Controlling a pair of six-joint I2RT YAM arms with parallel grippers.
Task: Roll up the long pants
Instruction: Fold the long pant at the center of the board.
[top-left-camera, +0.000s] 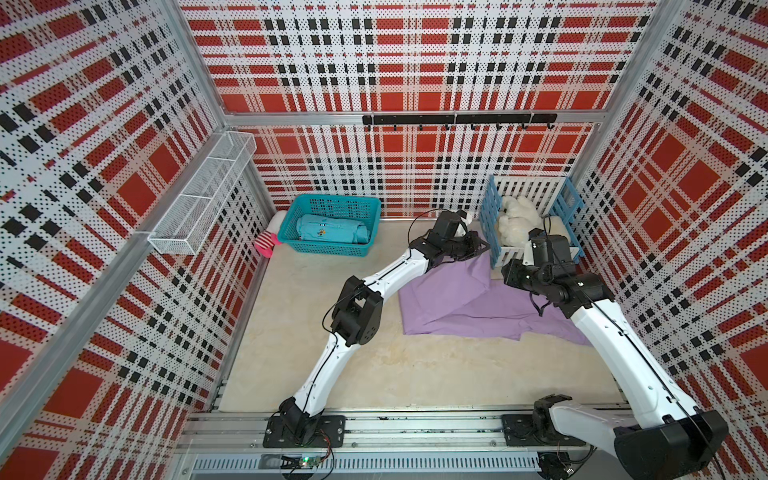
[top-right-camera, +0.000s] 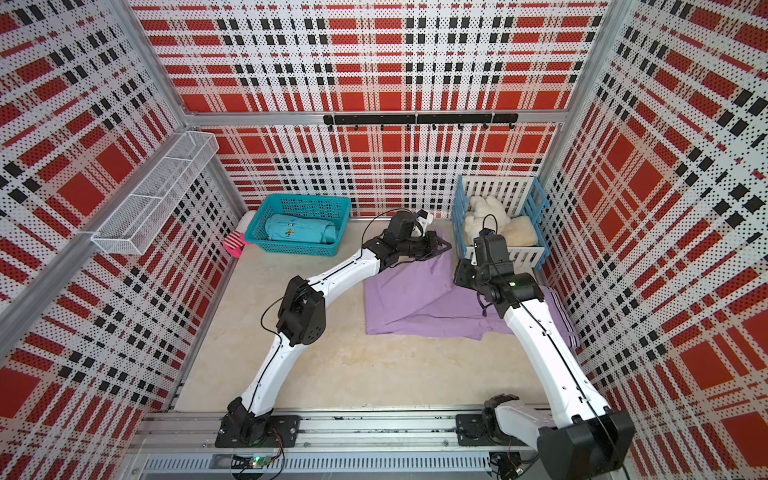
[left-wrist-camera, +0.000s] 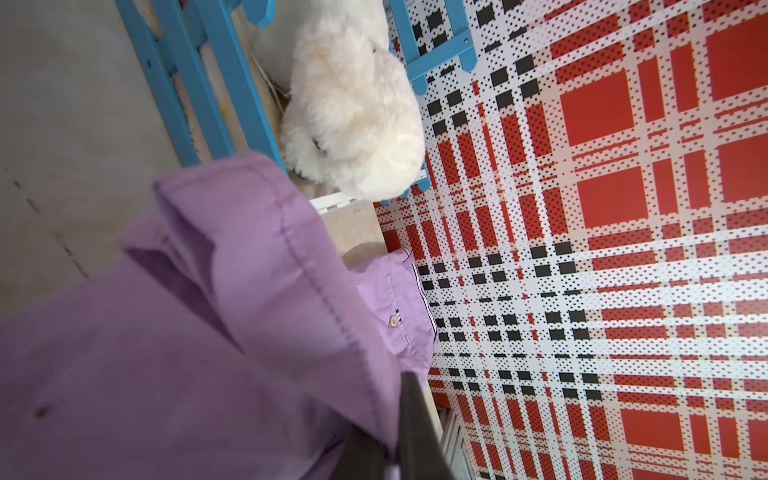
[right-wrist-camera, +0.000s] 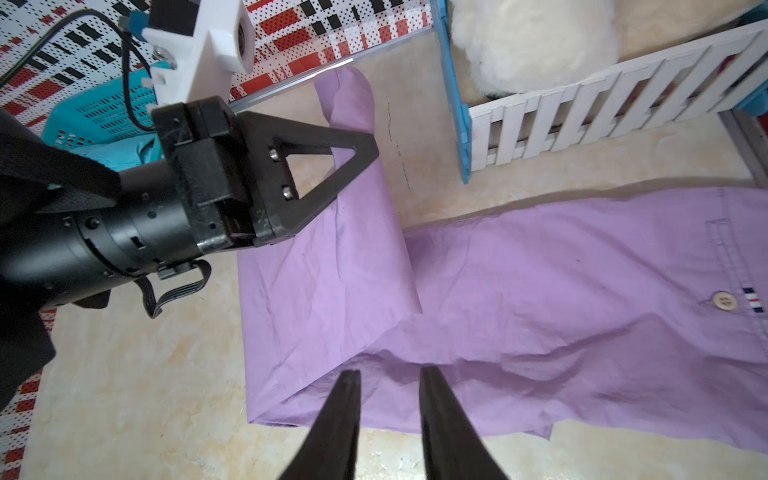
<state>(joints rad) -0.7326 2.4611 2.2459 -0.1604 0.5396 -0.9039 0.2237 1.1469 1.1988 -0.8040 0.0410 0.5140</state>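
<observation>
Long pants (top-left-camera: 457, 307), location?
— Spread on the floor (top-left-camera: 332, 332) in front of the slatted crate (top-left-camera: 494, 224), one leg end folded back and raised.
Arms?
— Left gripper (right-wrist-camera: 368, 150) reaches across well above the table, clamped on that raised end. Right gripper (right-wrist-camera: 388, 374) points slantwise down, well above the cloth, jaws apart, nothing between.

Lab robot cell: plaid perforated wall panels (top-left-camera: 415, 62), aluminium frame (top-left-camera: 291, 119), slotted base rail (top-left-camera: 415, 432).

No lettering, number or brand can be read anywhere, the long pants (right-wrist-camera: 540, 291) included.
</observation>
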